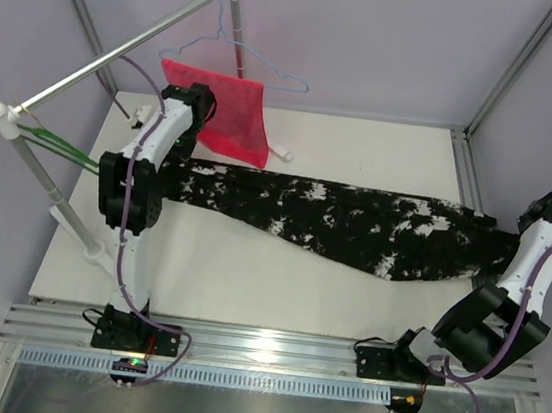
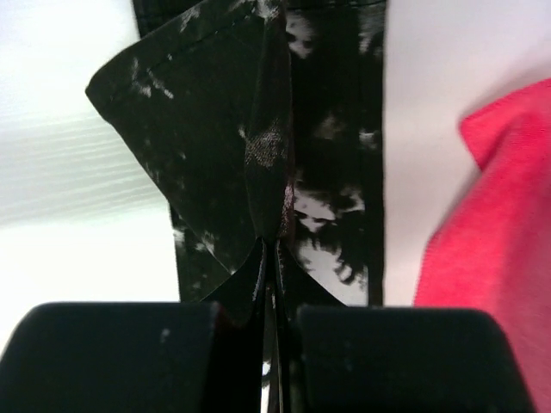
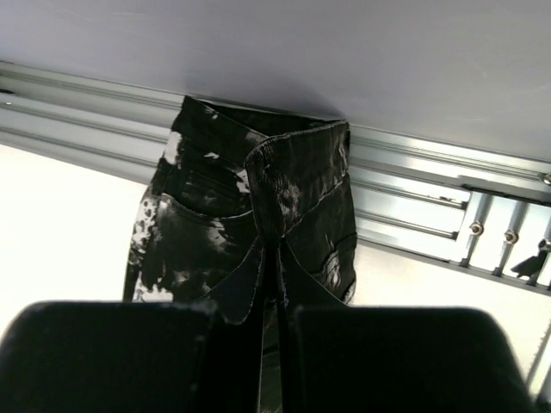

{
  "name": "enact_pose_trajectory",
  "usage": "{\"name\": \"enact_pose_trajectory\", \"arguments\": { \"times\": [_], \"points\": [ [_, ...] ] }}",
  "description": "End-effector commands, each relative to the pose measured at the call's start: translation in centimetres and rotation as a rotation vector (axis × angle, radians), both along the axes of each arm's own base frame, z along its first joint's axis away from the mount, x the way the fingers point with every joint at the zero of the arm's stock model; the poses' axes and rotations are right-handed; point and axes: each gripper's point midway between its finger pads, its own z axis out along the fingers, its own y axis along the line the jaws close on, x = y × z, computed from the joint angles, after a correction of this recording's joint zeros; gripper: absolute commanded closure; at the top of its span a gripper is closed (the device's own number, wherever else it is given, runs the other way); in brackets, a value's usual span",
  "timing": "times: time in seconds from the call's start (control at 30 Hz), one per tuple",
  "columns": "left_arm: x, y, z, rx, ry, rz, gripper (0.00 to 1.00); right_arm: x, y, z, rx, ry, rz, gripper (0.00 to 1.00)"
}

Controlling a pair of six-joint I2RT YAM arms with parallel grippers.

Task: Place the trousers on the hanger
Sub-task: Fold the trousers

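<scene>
The trousers [image 1: 354, 224], black with white splotches, are stretched across the table between my two grippers. My left gripper [image 1: 185, 145] is shut on the leg-end hem [image 2: 271, 163] at the left. My right gripper [image 1: 527, 229] is shut on the waistband [image 3: 280, 194] at the right edge of the table. The green hanger [image 1: 57, 142] hangs on the rack at the far left, mostly hidden behind my left arm.
A red mesh cloth [image 1: 229, 115] hangs on a pale blue wire hanger [image 1: 249, 57] from the rack rail [image 1: 113, 56], just behind my left gripper. The rack's white posts [image 1: 35, 162] stand at the left. An aluminium frame rail [image 3: 413, 185] runs along the right side.
</scene>
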Motion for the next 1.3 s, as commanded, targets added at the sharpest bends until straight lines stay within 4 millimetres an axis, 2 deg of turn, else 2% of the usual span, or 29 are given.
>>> {"name": "enact_pose_trajectory", "arguments": {
  "times": [0.0, 0.2, 0.23, 0.4, 0.57, 0.73, 0.83, 0.87, 0.93, 0.97, 1.0, 1.03, 1.07, 1.1, 1.2, 1.23, 1.27],
  "points": [
    [2.0, 2.1, 2.0, 0.08, -0.054, 0.008, 0.99, 2.7, -1.9, 3.4, -0.086, -0.167, -0.014, 0.96],
    [3.7, 2.5, 1.2, 0.114, -0.037, -0.027, 0.99, 4.8, -1.6, 3.0, -0.075, -0.253, 0.01, 0.96],
    [4.3, 2.5, 0.9, 0.105, -0.052, -0.026, 0.99, 5.3, -1.6, 2.4, -0.071, -0.257, 0.015, 0.96],
    [4.7, 3.1, 0.0, 0.1, -0.047, -0.014, 1.0, 7.0, -1.7, 0.6, -0.042, -0.268, 0.026, 0.96],
    [5.9, 3.7, -1.1, 0.101, -0.055, -0.03, 1.0, 9.0, -2.5, -0.5, -0.024, -0.28, 0.033, 0.96],
    [7.3, 3.2, -1.6, 0.079, -0.072, -0.095, 1.0, 11.0, -2.7, -0.3, -0.027, -0.305, 0.054, 0.96],
    [7.9, 2.8, -1.1, 0.062, -0.103, -0.125, 0.91, 12.9, -2.3, -0.7, -0.021, -0.298, 0.105, 0.96],
    [7.4, 2.7, -1.7, 0.059, -0.08, -0.149, 0.84, 13.3, -2.2, -0.7, -0.02, -0.292, 0.121, 0.94],
    [8.0, 2.1, -0.9, 0.034, -0.125, -0.188, 0.74, 14.3, -1.5, -1.3, 0.006, -0.279, 0.167, 0.84],
    [7.7, 1.9, -1.0, 0.031, -0.115, -0.215, 0.6, 14.6, -0.9, -1.6, 0.015, -0.266, 0.201, 0.77],
    [7.3, 1.5, -1.9, 0.016, -0.104, -0.236, 0.52, 14.6, -0.3, -2.1, 0.039, -0.243, 0.217, 0.65],
    [6.9, 1.3, -1.3, 0.012, -0.11, -0.25, 0.4, 14.5, 0.2, -2.3, 0.051, -0.231, 0.23, 0.61],
    [6.5, 1.3, -1.4, 0.013, -0.097, -0.269, 0.35, 14.6, 0.9, -2.1, 0.055, -0.227, 0.251, 0.57],
    [5.7, 1.1, -2.1, 0.006, -0.071, -0.285, 0.31, 14.2, 1.5, -2.5, 0.074, -0.21, 0.264, 0.52],
    [4.2, 0.2, -1.9, -0.005, -0.037, -0.323, 0.25, 13.2, 4.1, -2.0, 0.126, -0.184, 0.315, 0.45],
    [3.4, 0.2, -2.4, 0.003, -0.005, -0.33, 0.25, 12.9, 4.9, -1.9, 0.134, -0.174, 0.331, 0.42],
    [2.8, -0.3, -2.0, 0.01, 0.004, -0.35, 0.23, 12.5, 5.8, -1.2, 0.135, -0.176, 0.351, 0.41]
  ]
}}
